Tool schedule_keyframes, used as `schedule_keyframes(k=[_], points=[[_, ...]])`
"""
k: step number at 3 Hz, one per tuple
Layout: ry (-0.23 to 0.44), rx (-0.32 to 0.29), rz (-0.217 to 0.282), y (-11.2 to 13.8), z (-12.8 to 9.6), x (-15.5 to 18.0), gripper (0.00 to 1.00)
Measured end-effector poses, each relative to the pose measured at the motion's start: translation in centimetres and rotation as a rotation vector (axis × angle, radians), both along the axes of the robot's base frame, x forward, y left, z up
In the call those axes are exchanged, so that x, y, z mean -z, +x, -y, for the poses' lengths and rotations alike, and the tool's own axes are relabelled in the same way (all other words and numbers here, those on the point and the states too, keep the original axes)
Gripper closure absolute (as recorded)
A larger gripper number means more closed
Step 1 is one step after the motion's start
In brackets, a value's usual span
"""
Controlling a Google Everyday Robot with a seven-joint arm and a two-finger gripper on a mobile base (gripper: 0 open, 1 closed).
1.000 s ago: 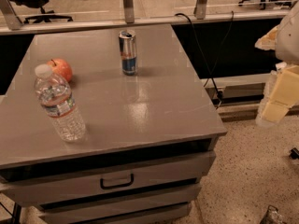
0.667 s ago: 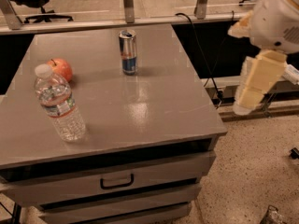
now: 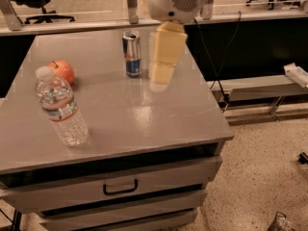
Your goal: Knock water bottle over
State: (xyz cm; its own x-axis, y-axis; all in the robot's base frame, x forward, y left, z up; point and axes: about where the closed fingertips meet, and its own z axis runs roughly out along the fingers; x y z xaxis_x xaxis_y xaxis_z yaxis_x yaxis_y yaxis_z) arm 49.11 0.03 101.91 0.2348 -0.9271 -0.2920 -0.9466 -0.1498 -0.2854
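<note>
The water bottle is clear ribbed plastic with a white cap and a thin label band. It stands upright near the front left of the grey cabinet top. My gripper, with cream-coloured fingers, hangs from the white arm head at the top middle of the view. It is over the back middle of the top, just right of the drink can and well to the right of the bottle. It holds nothing.
A slim silver-and-blue drink can stands at the back middle. An orange-red apple lies behind the bottle at the left. Drawers with a handle face front. Speckled floor lies at the right, office chairs behind.
My arm has swung left from beyond the cabinet's right edge to over the back middle of the top, beside the can. The bottle, can and apple have not moved.
</note>
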Motion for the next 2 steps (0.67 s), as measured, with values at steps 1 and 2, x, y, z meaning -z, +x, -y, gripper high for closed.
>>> schedule_keyframes(k=[1, 2], points=[[0.015, -0.047, 0.018, 0.1, -2.56, -0.69, 0.0], [0.016, -0.038, 0.022, 0.09, -2.22, -0.77, 0.0]])
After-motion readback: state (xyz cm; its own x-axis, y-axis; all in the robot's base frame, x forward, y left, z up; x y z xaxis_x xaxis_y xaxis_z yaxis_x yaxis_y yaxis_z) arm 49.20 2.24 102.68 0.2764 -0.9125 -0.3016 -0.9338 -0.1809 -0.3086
